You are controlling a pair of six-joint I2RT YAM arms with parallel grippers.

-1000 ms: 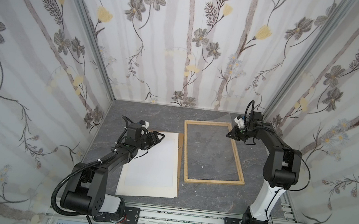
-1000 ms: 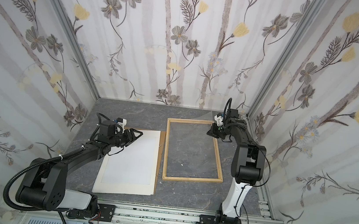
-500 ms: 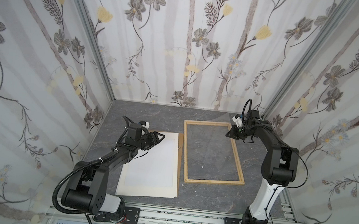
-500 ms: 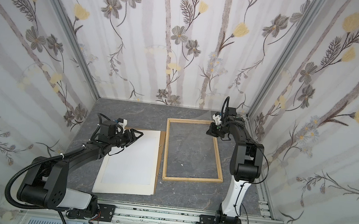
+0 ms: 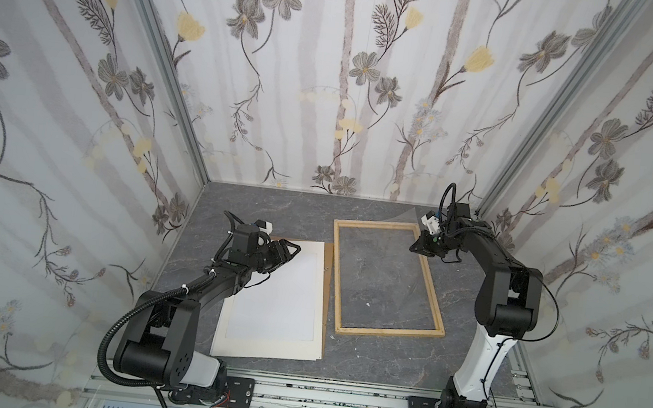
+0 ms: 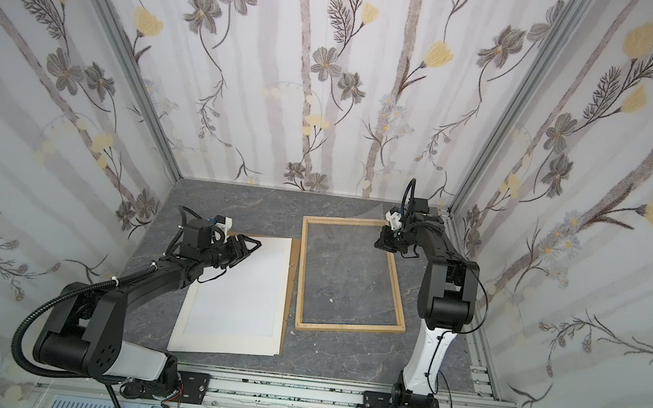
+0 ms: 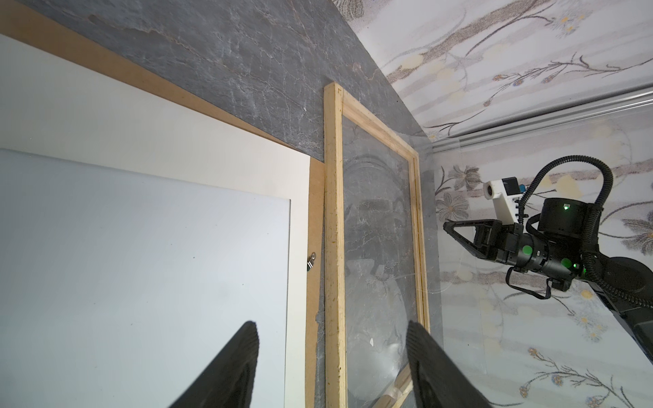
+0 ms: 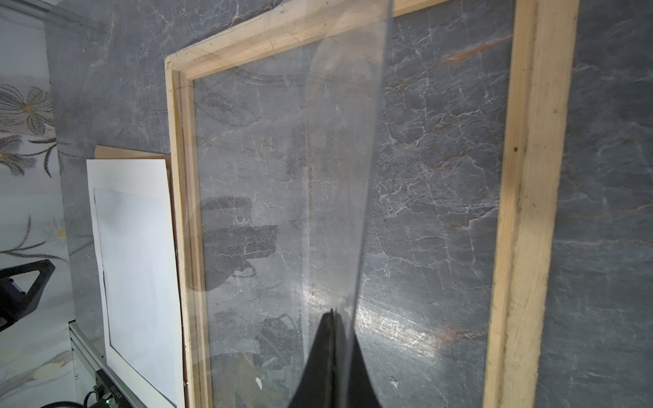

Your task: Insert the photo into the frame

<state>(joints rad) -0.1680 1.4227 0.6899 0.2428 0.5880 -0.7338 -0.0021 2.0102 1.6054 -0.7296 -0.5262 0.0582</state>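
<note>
- Flat on the grey counter (image 5: pixel 273 215), right of middle in both top views: the frame (image 5: pixel 390 330)
- Tilted up over it, a clear sheet (image 8: pixel 339 176); clenched at its edge by the right pincer (image 8: pixel 332 314)
- Left of the frame, white side up on a brown backing panel (image 7: pixel 312 219): the photo (image 5: pixel 277 291)
- Released and spread wide over the photo's far corner: the left pincer (image 7: pixel 331 323)

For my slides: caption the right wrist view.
Right gripper pinches a clear sheet over the frame; the photo lies beside it.

Bright, diffuse, even; only soft shadows on the tabletop (image 5: pixel 273 215). Glare and ghostly reflections across the clear sheet (image 8: pixel 339 141) in the right wrist view.
</note>
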